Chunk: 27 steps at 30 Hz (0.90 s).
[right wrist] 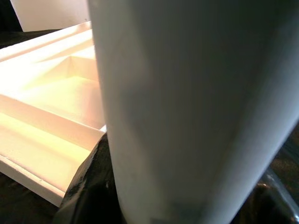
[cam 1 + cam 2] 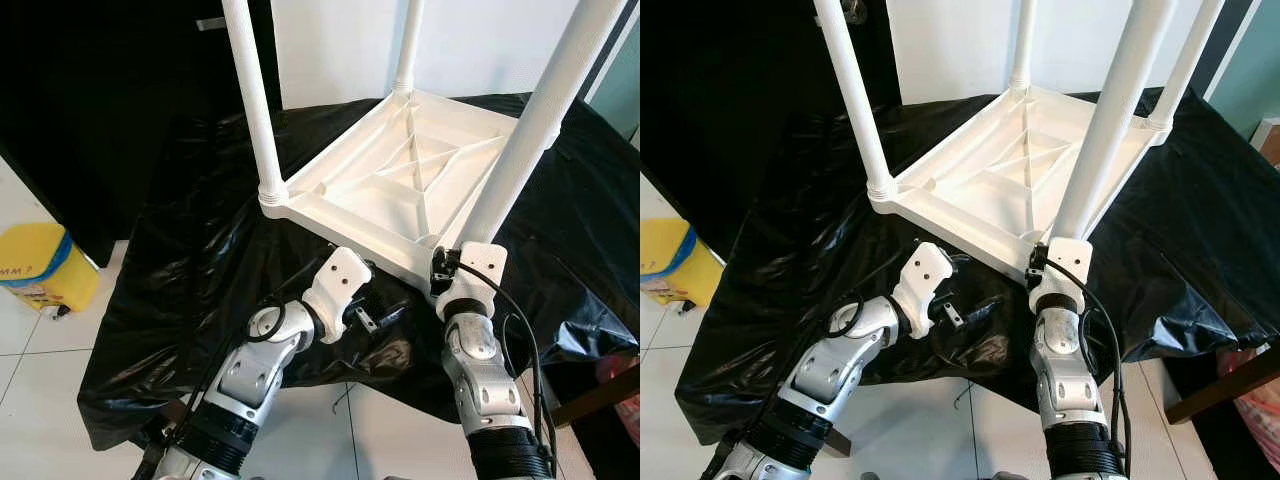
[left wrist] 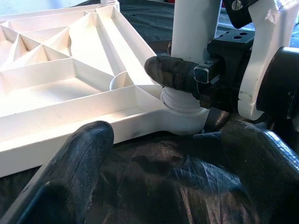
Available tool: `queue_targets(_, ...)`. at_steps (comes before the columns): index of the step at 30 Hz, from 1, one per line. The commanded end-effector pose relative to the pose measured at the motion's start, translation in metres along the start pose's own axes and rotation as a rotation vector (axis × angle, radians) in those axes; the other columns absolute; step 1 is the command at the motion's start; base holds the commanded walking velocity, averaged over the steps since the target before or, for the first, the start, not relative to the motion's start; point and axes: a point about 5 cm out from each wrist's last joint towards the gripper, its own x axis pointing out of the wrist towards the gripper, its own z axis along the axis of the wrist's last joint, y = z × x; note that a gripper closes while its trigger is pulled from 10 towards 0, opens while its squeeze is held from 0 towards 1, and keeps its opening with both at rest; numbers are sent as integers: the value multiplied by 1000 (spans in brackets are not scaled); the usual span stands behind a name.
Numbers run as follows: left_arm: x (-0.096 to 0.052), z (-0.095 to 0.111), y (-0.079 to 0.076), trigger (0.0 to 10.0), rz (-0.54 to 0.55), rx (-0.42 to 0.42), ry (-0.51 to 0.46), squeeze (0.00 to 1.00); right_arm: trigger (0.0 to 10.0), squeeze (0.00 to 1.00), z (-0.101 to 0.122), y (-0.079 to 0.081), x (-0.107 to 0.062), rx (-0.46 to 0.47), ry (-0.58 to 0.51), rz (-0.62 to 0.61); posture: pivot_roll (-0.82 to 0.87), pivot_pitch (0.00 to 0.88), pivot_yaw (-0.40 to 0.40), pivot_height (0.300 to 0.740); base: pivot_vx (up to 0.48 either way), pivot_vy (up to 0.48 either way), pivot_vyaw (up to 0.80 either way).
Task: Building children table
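Note:
A white plastic children's table (image 2: 400,170) lies upside down on a black sheet (image 2: 190,290), its ribbed underside facing up and its white legs pointing up. My right gripper (image 2: 458,258) is shut around the base of the near right leg (image 2: 530,130), just above its socket. In the left wrist view one of its black fingers (image 3: 175,73) wraps that leg (image 3: 194,28). My left gripper (image 3: 163,177) is open, low over the sheet. It sits in front of the table's near edge (image 3: 93,133) and points at that corner. Nothing is between its fingers (image 2: 388,316).
The sheet covers a low platform that drops to a white tiled floor (image 2: 320,420) in front. A yellow container (image 2: 40,265) stands on the floor at the left. A black curtain (image 2: 90,100) hangs at the back left. A brown wooden piece (image 2: 600,390) juts in at the right.

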Motion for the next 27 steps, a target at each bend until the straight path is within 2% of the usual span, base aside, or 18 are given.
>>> queue_targets(1,0,-1,2,10000,24,-4,1,0,10000,0,-13,2,-6,-8,66,1,-157,33,-1,740,0,0,0)
queue_targets(10,-1,-2,0,10000,18,-10,2,0,10000,0,-10,3,-7,-15,55,-14,-162,38,4,740,0,0,0)
queue_targets(11,-1,-2,0,10000,17,-9,2,0,10000,486,-9,3,-7,-16,50,-17,-162,39,6,740,0,0,0)
queue_targets(12,-1,-2,0,10000,17,-9,2,0,10000,486,-9,3,-7,-16,50,-17,-162,39,6,740,0,0,0)
queue_targets(13,-1,-1,0,10000,16,-8,1,0,10000,1000,-8,2,-7,-16,41,-13,-161,39,5,740,0,0,0)
queue_targets(20,-1,-1,1,10000,14,-6,1,0,10000,1000,-1,-2,-7,-15,-4,42,-161,41,7,740,0,0,0)
queue_targets(24,-1,-1,1,10000,12,-4,2,0,10000,1000,5,-8,-7,-14,-39,128,-161,39,9,740,0,0,0)
queue_targets(26,-1,-1,1,10000,10,-2,4,0,10000,1000,8,-16,-6,-8,-49,224,-165,38,13,740,0,0,0)
queue_targets(27,-1,-1,2,10000,8,-1,5,0,10000,0,10,-20,-5,-12,-55,278,-167,37,14,740,0,0,0)
